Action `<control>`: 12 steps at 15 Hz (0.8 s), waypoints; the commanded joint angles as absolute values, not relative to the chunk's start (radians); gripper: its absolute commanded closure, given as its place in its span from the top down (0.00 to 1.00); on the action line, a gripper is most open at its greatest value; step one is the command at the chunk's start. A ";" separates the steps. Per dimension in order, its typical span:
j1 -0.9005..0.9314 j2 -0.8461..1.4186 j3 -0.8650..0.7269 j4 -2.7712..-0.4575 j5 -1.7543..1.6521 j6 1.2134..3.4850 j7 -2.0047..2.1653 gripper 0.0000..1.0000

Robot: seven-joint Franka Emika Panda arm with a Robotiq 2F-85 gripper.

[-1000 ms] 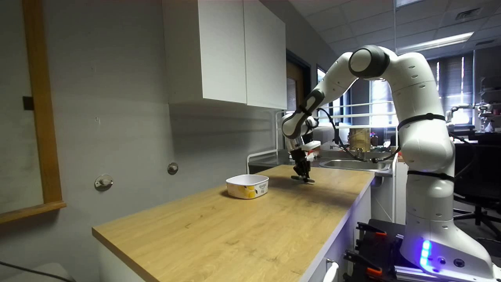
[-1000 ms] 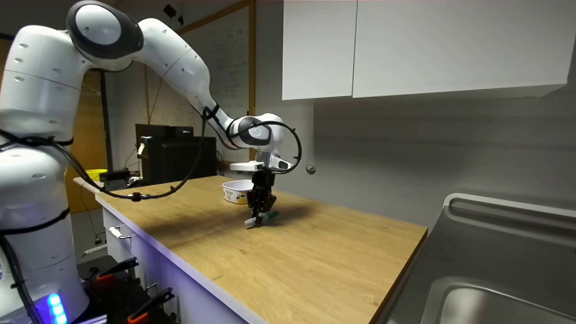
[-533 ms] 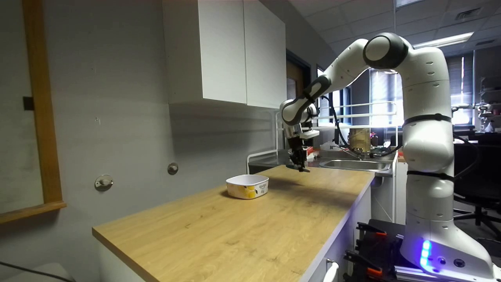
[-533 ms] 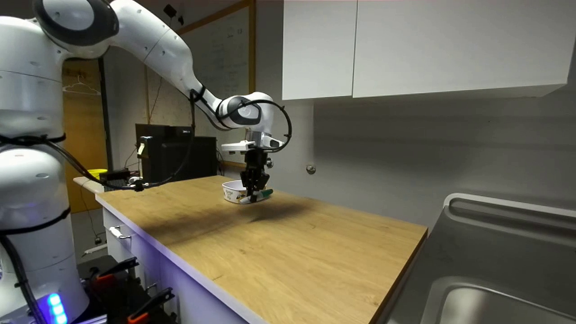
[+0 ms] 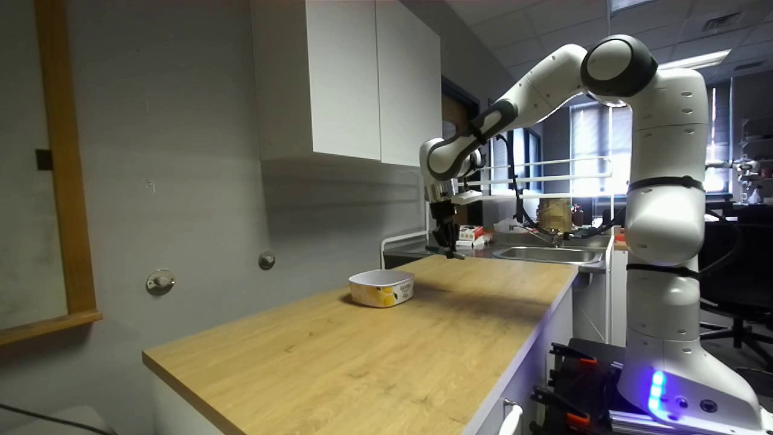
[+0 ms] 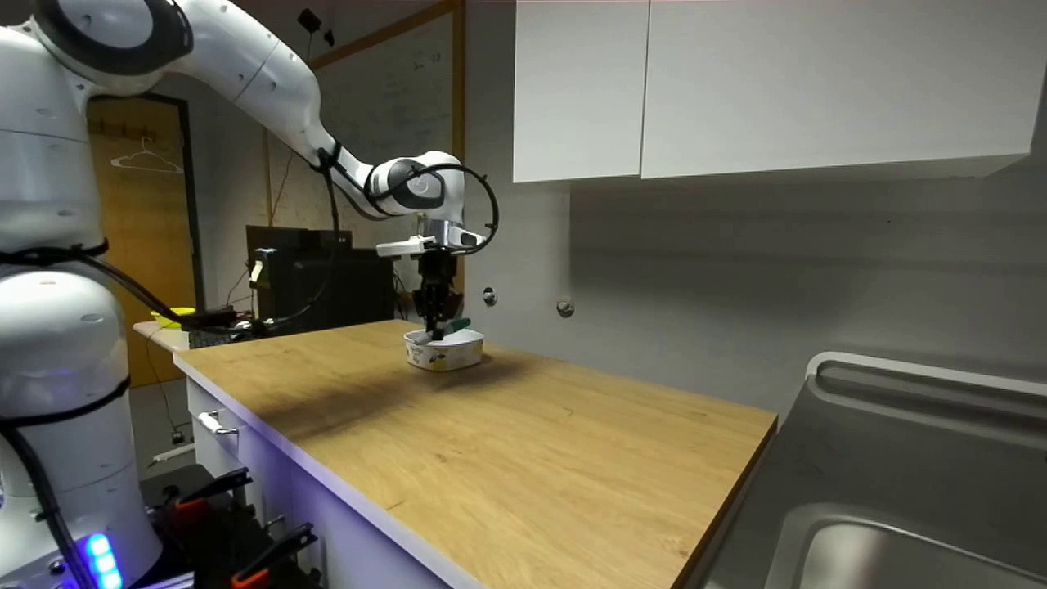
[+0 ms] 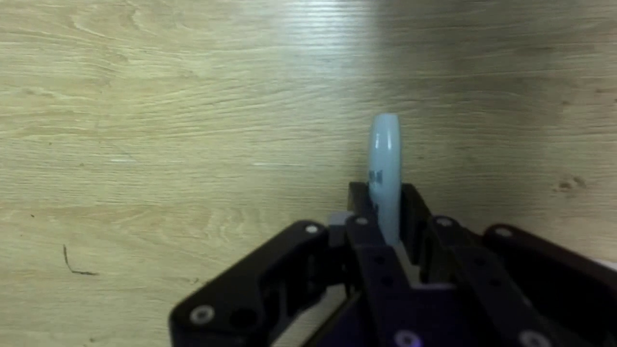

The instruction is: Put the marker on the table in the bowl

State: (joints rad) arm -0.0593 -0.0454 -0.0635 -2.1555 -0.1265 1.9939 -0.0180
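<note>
Marker (image 7: pixel 385 164) clamped between the two black fingers (image 7: pixel 414 209) of the gripper (image 7: pixel 385 207) hangs above a wood-grain table (image 5: pixel 362 362), outside the white bowl (image 5: pixel 381 295). The wrist view shows the jaws closed against both sides of the pale barrel, one end pointing toward the top of the view, small dark print along its side and table grain below. The marker's green end (image 6: pixel 457 325) shows in an exterior view, where the marker lies crosswise to the downward-pointing fingers. The bowl, decorated with yellow fruit-like shapes and dark lettering, sits upright on the table in both exterior views. In an exterior view, the gripper (image 5: pixel 450 252) hovers apart from the bowl, toward the table end nearest a metal sink (image 5: pixel 546 256). Beside the table, a white robot arm (image 5: pixel 667 223) rises from a base (image 5: pixel 694 374) with a strip of blue lights (image 5: pixel 656 389). White cupboards (image 5: pixel 344 78) hang on the gray wall (image 5: pixel 193 151) above the table, and a round metal fitting (image 5: pixel 266 260) sits lower on the same wall. In an exterior view, a hanger (image 6: pixel 146 153) hangs on a brown door (image 6: pixel 147 221), and a wood-framed whiteboard (image 6: pixel 384 123) shows behind the arm.
</note>
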 commanded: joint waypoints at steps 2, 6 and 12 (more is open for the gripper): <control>-0.004 -0.021 -0.003 -2.137 -0.125 1.972 0.062 0.09; 0.041 0.001 0.042 -2.121 -0.142 1.959 0.108 0.09; 0.080 0.024 0.077 -2.064 -0.168 1.922 0.138 0.09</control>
